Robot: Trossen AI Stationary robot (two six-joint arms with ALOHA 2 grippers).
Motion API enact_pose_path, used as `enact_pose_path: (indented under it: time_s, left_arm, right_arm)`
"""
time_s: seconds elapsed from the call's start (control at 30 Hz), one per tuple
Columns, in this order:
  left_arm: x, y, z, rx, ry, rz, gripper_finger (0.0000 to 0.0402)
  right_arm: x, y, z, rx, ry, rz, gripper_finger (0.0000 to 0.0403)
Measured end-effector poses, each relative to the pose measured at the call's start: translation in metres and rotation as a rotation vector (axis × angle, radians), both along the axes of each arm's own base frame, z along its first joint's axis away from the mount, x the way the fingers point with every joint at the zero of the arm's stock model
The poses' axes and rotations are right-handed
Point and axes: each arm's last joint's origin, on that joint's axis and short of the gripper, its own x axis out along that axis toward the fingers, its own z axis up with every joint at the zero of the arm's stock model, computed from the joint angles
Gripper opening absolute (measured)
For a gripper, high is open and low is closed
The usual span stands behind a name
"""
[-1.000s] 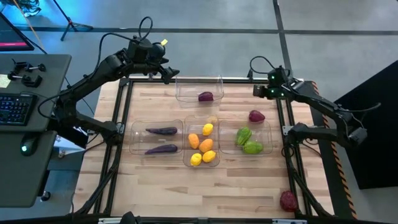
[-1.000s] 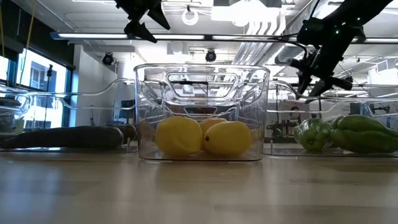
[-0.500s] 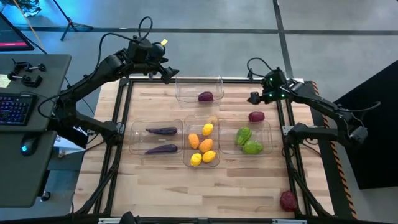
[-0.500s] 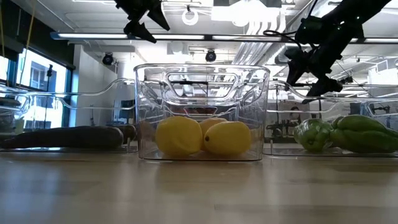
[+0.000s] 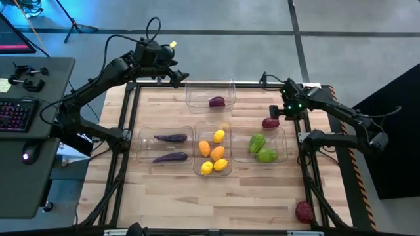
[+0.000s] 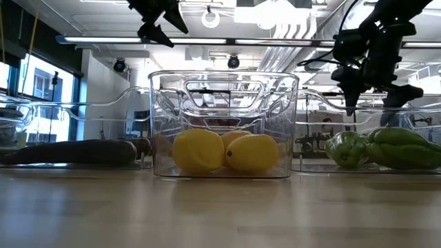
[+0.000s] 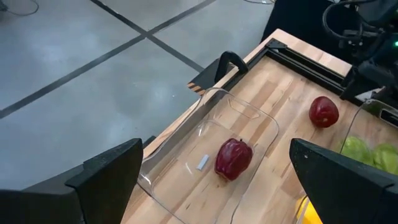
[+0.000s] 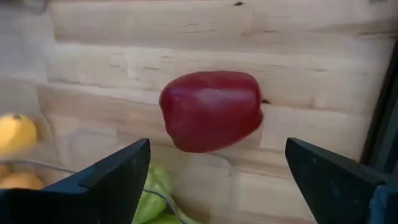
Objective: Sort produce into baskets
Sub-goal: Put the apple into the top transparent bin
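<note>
The wooden tabletop (image 5: 170, 196) carries four clear baskets: one (image 5: 210, 93) at the far edge holds a dark red piece (image 5: 217, 101), while three sit mid-table. The left pincer (image 5: 172, 76) waits, fingers apart, beyond the far edge. The right pincer (image 5: 278, 113), fingers apart, hangs over a loose dark red piece (image 8: 211, 111) near the right edge.

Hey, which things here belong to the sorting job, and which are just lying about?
Job: four clear baskets; eggplants; lemons; green peppers; binned red pepper; loose red pepper beneath the open right hand; stray red pepper.
Lying about: keyboard, side desk.
</note>
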Motion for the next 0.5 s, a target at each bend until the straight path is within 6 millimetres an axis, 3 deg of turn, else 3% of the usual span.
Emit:
enact_pose_path:
  time_s: [0.27,0.5]
  left_arm:
    - [0.000,0.000,-0.001,0.010,0.017,-0.012,0.0394]
    - [-0.001,-0.001,-0.002,0.017,0.035,-0.023,0.0394]
  right_arm:
    - [0.005,0.005,0.000,0.059,-0.018,-0.165,0.0365]
    - [0.008,0.013,-0.017,0.079,0.033,-0.335,0.0365]
